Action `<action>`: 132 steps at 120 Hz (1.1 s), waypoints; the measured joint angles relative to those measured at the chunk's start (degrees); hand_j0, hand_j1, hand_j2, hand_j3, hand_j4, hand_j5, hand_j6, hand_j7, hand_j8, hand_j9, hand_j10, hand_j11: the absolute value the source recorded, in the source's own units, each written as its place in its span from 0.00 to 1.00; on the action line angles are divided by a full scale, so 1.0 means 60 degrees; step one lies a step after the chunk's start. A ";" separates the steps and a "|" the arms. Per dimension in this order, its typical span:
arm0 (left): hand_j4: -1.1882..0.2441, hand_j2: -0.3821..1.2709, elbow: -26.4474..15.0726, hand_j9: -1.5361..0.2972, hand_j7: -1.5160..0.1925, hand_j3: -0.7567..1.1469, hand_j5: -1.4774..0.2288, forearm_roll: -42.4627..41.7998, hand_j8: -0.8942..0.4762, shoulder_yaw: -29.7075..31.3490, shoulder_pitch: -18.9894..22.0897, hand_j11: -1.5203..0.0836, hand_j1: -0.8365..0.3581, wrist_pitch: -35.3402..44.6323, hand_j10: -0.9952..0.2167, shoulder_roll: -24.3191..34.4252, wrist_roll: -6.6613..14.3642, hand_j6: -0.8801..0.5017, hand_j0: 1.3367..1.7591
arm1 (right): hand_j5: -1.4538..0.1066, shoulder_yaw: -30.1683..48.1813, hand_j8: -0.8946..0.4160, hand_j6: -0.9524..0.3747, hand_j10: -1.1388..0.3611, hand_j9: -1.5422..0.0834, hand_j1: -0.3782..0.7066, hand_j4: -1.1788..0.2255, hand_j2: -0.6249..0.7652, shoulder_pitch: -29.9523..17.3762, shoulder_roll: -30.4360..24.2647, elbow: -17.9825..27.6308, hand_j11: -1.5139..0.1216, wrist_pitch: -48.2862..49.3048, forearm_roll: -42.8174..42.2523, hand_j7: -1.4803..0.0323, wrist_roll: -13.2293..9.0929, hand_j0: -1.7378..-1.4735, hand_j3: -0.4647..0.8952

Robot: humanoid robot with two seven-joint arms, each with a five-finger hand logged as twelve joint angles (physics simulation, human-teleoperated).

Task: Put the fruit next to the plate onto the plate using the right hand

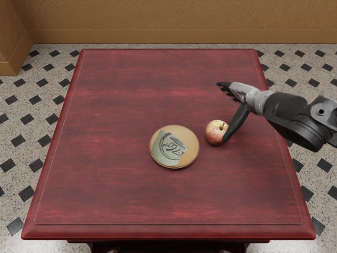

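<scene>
A red and yellow apple (215, 132) rests on the table just right of a round tan plate (174, 146) with a grey-green pattern. My right hand (234, 108) comes in from the right edge and hovers just right of the apple. Its fingers are spread, and one dark finger (236, 124) points down to the apple's right side, touching or nearly touching it. Nothing is held. The left arm does not show.
The dark red table (131, 79) fills most of the view, its edges bordered by a black and white tiled floor. A tan wall runs along the back.
</scene>
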 joint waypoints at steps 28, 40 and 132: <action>0.82 0.23 0.0000 0.83 0.88 0.40 0.86 0.0002 0.65 -0.0003 0.0000 0.94 0.98 0.0000 0.81 0.0000 0.0000 0.63 0.76 | 0.91 -0.0906 0.66 0.70 0.74 0.93 0.05 0.82 0.45 -0.0020 0.0312 0.0216 0.91 -0.1241 -0.0833 0.96 0.0000 0.30 0.34; 0.82 0.23 0.0000 0.83 0.88 0.40 0.86 0.0000 0.65 -0.0001 0.0000 0.94 0.98 0.0000 0.81 0.0000 0.0000 0.63 0.76 | 0.91 -0.1159 0.66 0.69 0.74 0.92 0.06 0.82 0.45 -0.0023 0.0540 0.0223 0.90 -0.1598 -0.1020 0.95 0.0000 0.30 0.34; 0.82 0.23 0.0000 0.83 0.88 0.40 0.86 0.0002 0.65 -0.0002 0.0000 0.94 0.98 0.0000 0.81 0.0000 0.0000 0.63 0.76 | 0.67 -0.2484 0.45 0.48 0.56 0.69 0.29 0.63 0.40 0.0065 0.1799 -0.0976 0.67 -0.3141 -0.1953 0.71 0.0001 0.31 0.34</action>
